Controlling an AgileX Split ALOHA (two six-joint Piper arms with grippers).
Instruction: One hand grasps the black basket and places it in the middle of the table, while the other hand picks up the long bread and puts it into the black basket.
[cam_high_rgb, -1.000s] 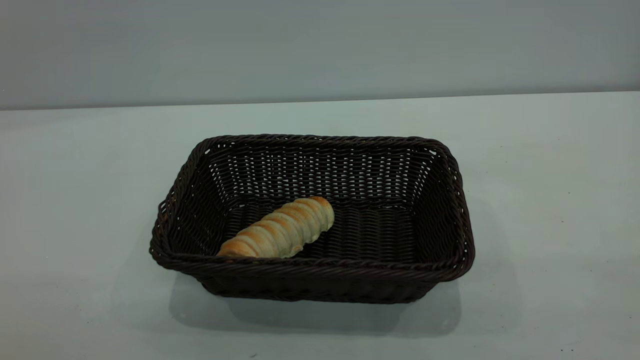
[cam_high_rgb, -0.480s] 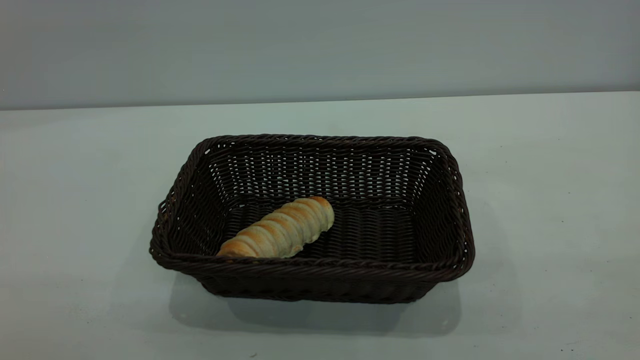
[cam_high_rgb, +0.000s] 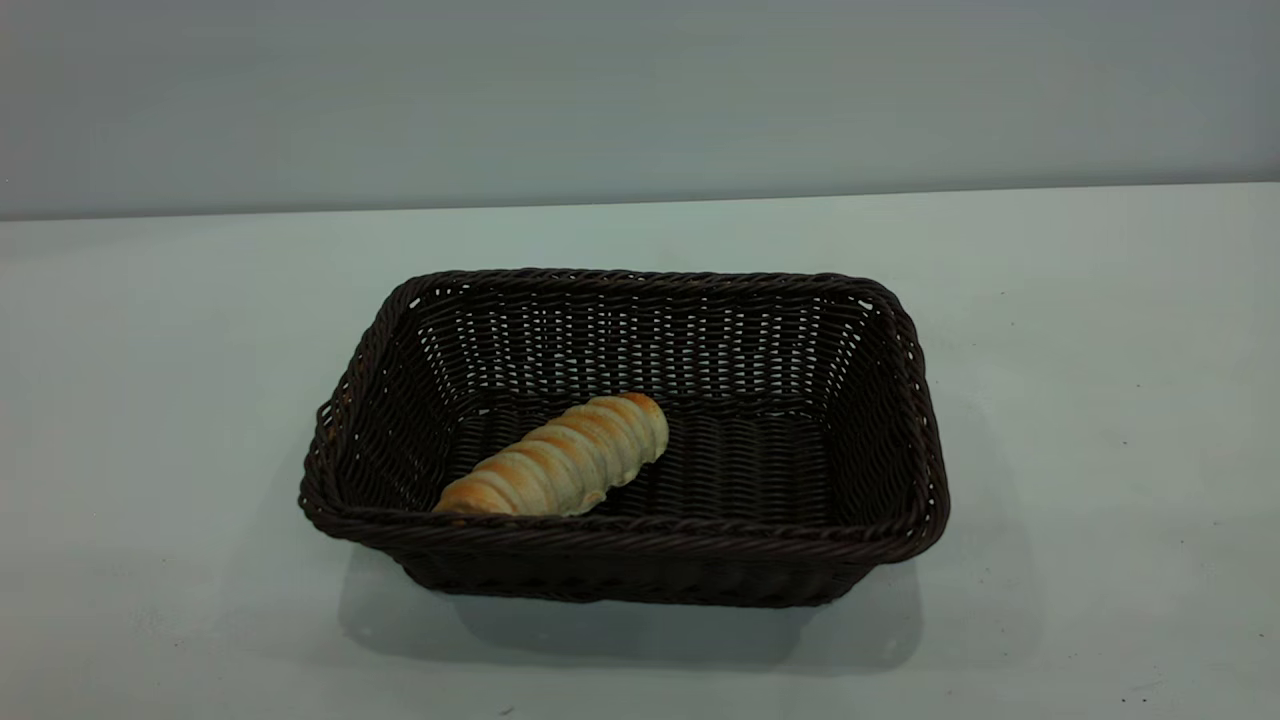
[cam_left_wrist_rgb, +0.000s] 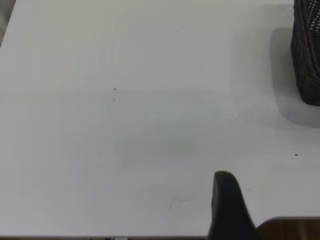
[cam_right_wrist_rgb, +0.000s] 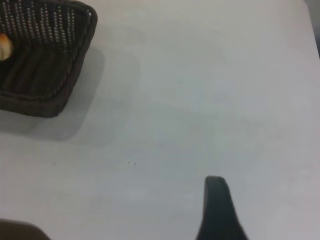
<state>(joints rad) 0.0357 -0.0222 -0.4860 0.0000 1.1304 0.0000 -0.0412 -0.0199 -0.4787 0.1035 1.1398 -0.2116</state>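
- Grippers sit back at both sides, left gripper (cam_left_wrist_rgb: 227, 210) and right gripper (cam_right_wrist_rgb: 215, 210); we cannot tell whether they are open or closed.
- Bread (cam_high_rgb: 558, 460) lies in the basket (cam_high_rgb: 620, 540), left of centre, mid-table (cam_high_rgb: 1100, 450).
- We judge both steps done; nothing remains.

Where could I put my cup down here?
Bare table lies left, right, behind and in front of the black basket. Inside, its right half is free; the long bread takes the left.
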